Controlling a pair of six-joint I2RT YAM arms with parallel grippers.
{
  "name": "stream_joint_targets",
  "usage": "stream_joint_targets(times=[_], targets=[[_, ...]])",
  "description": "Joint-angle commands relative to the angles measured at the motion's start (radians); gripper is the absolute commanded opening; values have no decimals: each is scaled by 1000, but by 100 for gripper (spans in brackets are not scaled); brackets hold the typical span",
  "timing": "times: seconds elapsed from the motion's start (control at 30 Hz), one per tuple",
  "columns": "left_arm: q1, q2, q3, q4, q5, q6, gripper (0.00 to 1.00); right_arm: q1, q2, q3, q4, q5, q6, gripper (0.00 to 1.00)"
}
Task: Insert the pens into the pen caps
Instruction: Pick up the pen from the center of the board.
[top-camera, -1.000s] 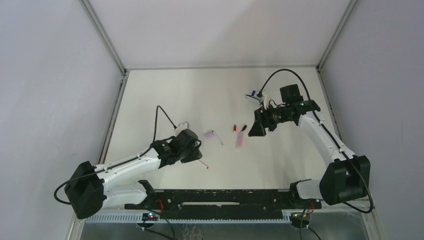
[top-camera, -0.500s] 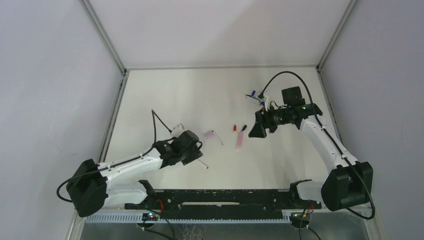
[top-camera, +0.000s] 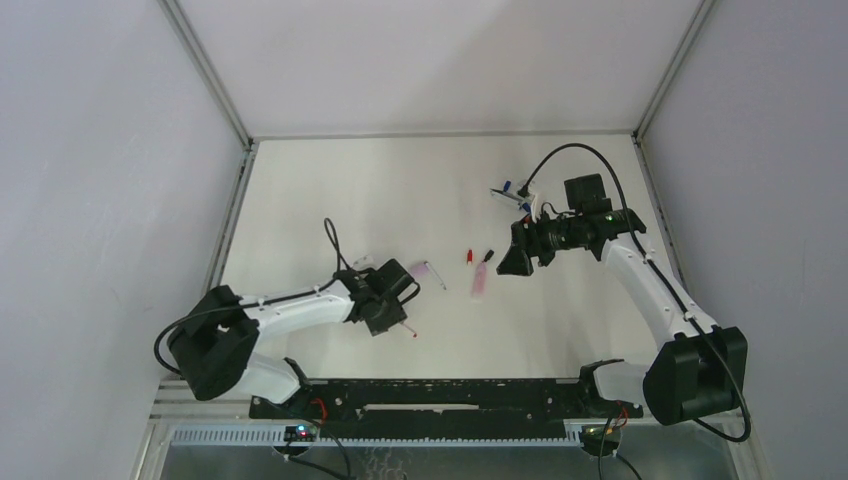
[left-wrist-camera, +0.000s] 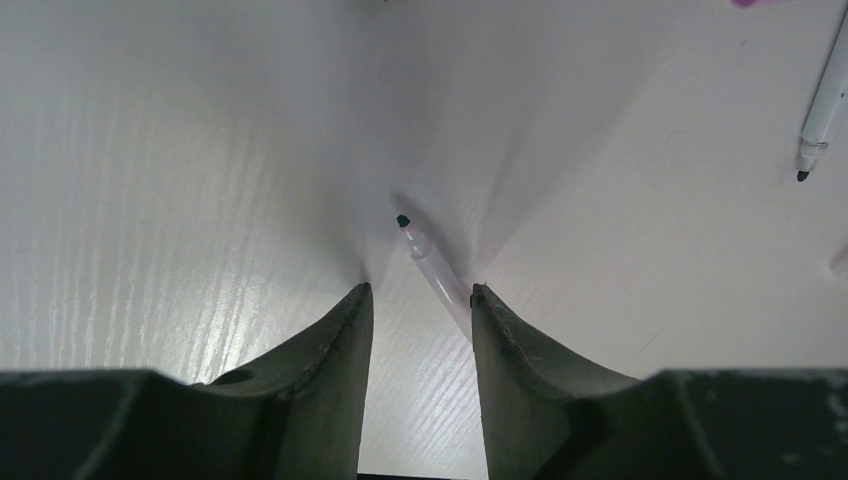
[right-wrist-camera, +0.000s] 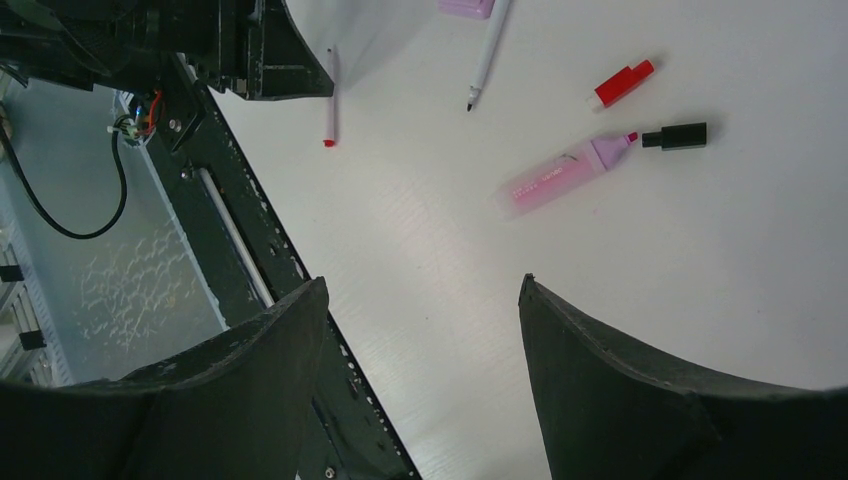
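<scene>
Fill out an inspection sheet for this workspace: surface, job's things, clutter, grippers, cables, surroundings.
Surface: white table, bare parts look clean.
Job's things: pink marker lies flat, with a short black piece at its tip. A red cap lies nearby. A white pen lies beside a pink cap. A thin pen lies at the left gripper. Blue-and-white pieces by the right arm are too small to identify.
Clutter: nothing seen.
Grippers: left gripper open, straddling the thin pen. Right gripper open, empty, above the table.
Cables: black cable arches over the right arm. A second cable loops at the left arm.
Surroundings: grey walls; black rail along the near edge.
</scene>
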Motion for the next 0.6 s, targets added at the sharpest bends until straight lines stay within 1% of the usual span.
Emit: stream_joint_targets(times=[0.0, 0.1, 0.23, 0.43, 0.47, 0.57], targets=[[-6, 39, 68, -29, 16, 3, 45, -2, -27, -3, 26, -20, 15, 78], [-4, 96, 119, -69, 23, 22, 44, -4, -27, -3, 26, -18, 15, 78], [-4, 189, 198, -157, 42, 49, 36, -4, -27, -3, 26, -19, 16, 78], [-4, 254, 224, -169, 76, 89, 31, -5, -24, -3, 29, -23, 17, 78], [-5, 262, 224, -163, 82, 93, 28, -5, -24, -3, 29, -23, 17, 78], [-2, 291, 230, -148, 103, 112, 15, -7, -27, -3, 27, -23, 15, 78]])
